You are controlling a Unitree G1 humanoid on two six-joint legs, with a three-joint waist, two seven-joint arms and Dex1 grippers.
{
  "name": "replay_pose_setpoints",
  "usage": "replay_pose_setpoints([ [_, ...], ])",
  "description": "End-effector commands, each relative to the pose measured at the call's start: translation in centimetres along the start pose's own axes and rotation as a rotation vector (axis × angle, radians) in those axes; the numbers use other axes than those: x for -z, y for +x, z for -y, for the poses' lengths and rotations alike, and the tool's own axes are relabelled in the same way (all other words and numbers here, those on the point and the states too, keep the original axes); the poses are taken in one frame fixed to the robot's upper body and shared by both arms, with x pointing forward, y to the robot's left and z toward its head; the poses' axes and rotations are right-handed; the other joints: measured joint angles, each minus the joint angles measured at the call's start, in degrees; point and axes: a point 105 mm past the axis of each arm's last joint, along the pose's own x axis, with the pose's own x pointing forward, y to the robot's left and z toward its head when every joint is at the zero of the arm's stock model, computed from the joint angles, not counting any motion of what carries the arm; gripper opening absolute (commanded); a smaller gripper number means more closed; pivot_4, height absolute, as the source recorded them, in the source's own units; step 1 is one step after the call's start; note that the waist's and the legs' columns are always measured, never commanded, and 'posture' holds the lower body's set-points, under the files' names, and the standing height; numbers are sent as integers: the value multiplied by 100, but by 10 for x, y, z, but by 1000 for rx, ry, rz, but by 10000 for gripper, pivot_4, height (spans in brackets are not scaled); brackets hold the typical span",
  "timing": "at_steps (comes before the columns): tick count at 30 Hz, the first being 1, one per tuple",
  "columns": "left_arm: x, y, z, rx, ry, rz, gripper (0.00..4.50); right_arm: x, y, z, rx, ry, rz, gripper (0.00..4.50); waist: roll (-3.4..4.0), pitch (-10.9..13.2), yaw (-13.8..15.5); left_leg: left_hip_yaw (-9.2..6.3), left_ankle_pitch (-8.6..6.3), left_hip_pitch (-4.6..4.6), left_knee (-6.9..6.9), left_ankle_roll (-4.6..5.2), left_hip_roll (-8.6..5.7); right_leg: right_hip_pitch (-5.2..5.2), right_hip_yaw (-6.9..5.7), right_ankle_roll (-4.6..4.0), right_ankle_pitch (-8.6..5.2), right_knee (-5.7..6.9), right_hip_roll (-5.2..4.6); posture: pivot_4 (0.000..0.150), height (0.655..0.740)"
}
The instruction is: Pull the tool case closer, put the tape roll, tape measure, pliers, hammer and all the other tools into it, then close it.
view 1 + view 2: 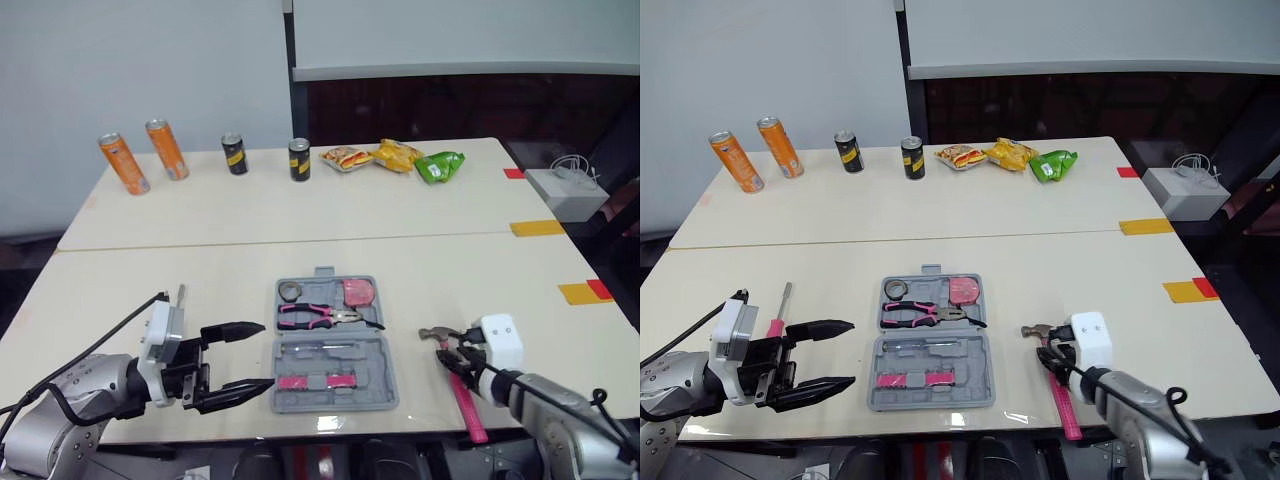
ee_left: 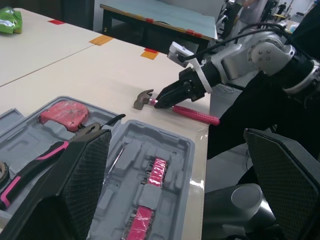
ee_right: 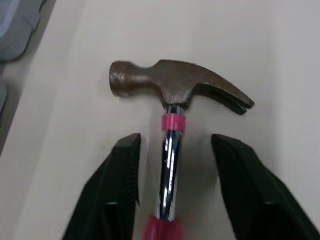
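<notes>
The grey tool case (image 1: 372, 350) lies open near the table's front edge. Its far half holds a tape roll (image 1: 291, 291), a pink tape measure (image 1: 358, 292) and pink-handled pliers (image 1: 318, 317); the near half holds pink bits (image 1: 315, 381). To its right lies the hammer (image 1: 440, 334), its pink handle pointing at the front edge. My right gripper (image 3: 172, 190) is open and straddles the hammer's steel shaft (image 3: 170, 150) just behind the head. My left gripper (image 1: 240, 360) is open just left of the case, holding nothing. A screwdriver (image 1: 780, 308) lies beside my left wrist.
On the far table stand two orange cans (image 1: 145, 155), two black cans (image 1: 266, 157) and several snack bags (image 1: 395, 158). A white box (image 1: 566, 192) with cables sits off the right side. Yellow and red tape marks (image 1: 585, 291) are on the right edge.
</notes>
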Motion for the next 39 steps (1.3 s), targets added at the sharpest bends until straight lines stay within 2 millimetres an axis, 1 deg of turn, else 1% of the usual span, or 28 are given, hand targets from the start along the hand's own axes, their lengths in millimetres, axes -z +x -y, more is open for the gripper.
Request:
replay_pose_setpoints([
  [1,-5,-1,3,21,27,9,45000,-33,-30,-6,-184,-155,-31,37530,17,6,-10,1,1,2,-2,3,-7,1,6,4,2,0,-6,1500,7400],
  [3,-5,-1,3,24,27,12,45000,-46,-47,-8,-286,-309,-99,37530,15,6,-7,1,2,5,1,4,-8,3,8,5,2,3,-7,1500,7400],
  [6,-5,0,3,27,29,16,45000,-60,-58,-9,-389,-527,-155,37530,8,4,7,-10,3,10,-4,6,-2,9,-2,5,1,4,2,1500,7400],
  [8,-5,0,3,27,30,22,45000,-73,-55,-5,-453,-875,-144,37530,2,3,-1,-11,2,7,3,7,6,8,-7,2,0,5,6,1500,7400],
  [10,-5,1,4,28,30,25,45000,-77,-50,-1,-513,-1122,-150,37530,-4,2,-20,-10,0,-4,15,14,9,3,-10,0,1,5,4,1500,7400],
  [12,-3,1,6,30,30,25,45000,-80,-43,2,-602,-1440,-153,37530,-6,3,-30,-6,1,-16,32,42,8,-2,-11,-2,2,9,-2,1500,7400],
  [13,-3,1,7,30,29,25,45000,-82,-39,4,-638,-1546,-161,37530,-6,3,-36,-4,0,-20,48,62,9,-4,-10,-2,2,17,-6,1500,7400],
  [14,-3,1,7,31,29,26,45000,-84,-36,6,-660,-1605,-166,37530,-9,4,-60,-3,-2,-21,60,68,9,-5,-10,-2,2,23,-8,1500,7400],
  [17,-3,1,7,29,31,27,45000,-91,-22,7,-754,-1912,-174,37530,-16,8,-83,2,-10,-31,101,86,12,-12,-6,-6,0,55,-13,1500,7400],
  [19,-4,2,8,27,32,28,45000,-90,-15,5,-821,-2033,-172,37530,-19,10,-75,0,-8,-30,110,89,11,-18,-7,-9,1,69,-15,1500,7400],
  [22,-4,1,9,24,34,29,45000,-84,-3,-2,-923,-2159,-163,37530,-22,11,-54,-4,-4,-30,116,95,13,-17,-9,-14,0,82,-14,1500,7400],
  [24,-4,1,9,22,35,31,45000,-80,4,0,-968,-2204,-183,37530,-23,12,-62,-3,-2,-31,120,98,14,-17,-9,-18,2,86,-13,1500,7400],
  [30,-5,0,10,10,39,33,45000,-69,23,9,-1030,-2252,-270,37530,-26,14,-62,-6,-1,-37,132,101,13,-20,-9,-22,5,86,-13,1500,7400],
  [34,-6,-1,11,1,42,31,45000,-61,32,10,-1051,-2249,-293,37530,-31,17,-65,-7,0,-41,133,101,14,-20,-9,-23,5,87,-10,1500,7400],
  [37,-6,-2,10,-6,45,28,45000,-52,38,9,-1087,-2256,-316,29637,-33,17,-68,-7,-1,-41,133,101,17,-20,-9,-23,5,88,-7,1500,7400],
  [39,-6,-2,10,-7,45,28,45000,-47,42,8,-1105,-2261,-322,22388,-33,18,-78,-6,-1,-41,133,101,19,-20,-9,-23,5,88,-5,1500,7400],
])
